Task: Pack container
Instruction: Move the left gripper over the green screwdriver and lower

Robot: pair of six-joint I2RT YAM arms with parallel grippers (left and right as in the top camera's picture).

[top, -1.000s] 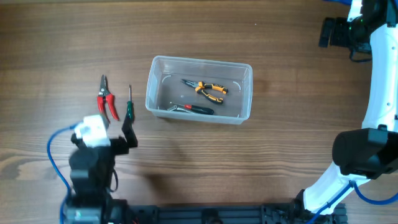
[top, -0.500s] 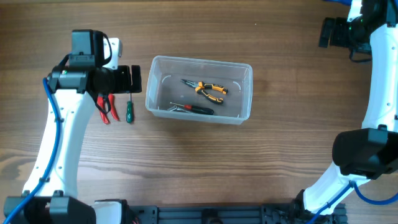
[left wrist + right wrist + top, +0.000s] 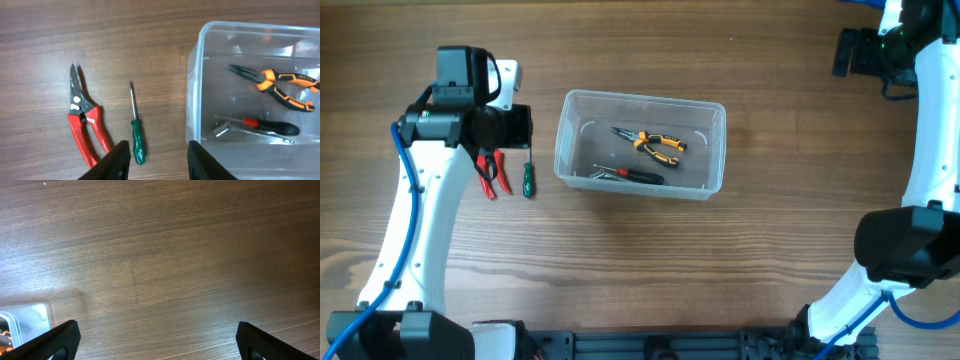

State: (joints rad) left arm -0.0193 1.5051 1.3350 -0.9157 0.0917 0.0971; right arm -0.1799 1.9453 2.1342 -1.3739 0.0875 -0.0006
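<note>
Wooden table (image 3: pixel 720 280): we see left gripper (image 3: pixel 160 152) partly spread, empty, by the screwdriver (image 3: pixel 136 135) near the container (image 3: pixel 192 100); right gripper (image 3: pixel 157 340) spread wide.

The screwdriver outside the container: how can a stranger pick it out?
Find the clear container on the wooden table. Two tools lie just left of it. The screwdriver is the nearer one: thin, straight, green-handled, unlike the red-handled shears.

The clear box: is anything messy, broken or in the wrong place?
Nothing looks broken or spilled. The orange pliers and a red-and-black tool lie flat inside the container. The red cutters and green screwdriver lie outside on the table, simply not packed yet.
</note>
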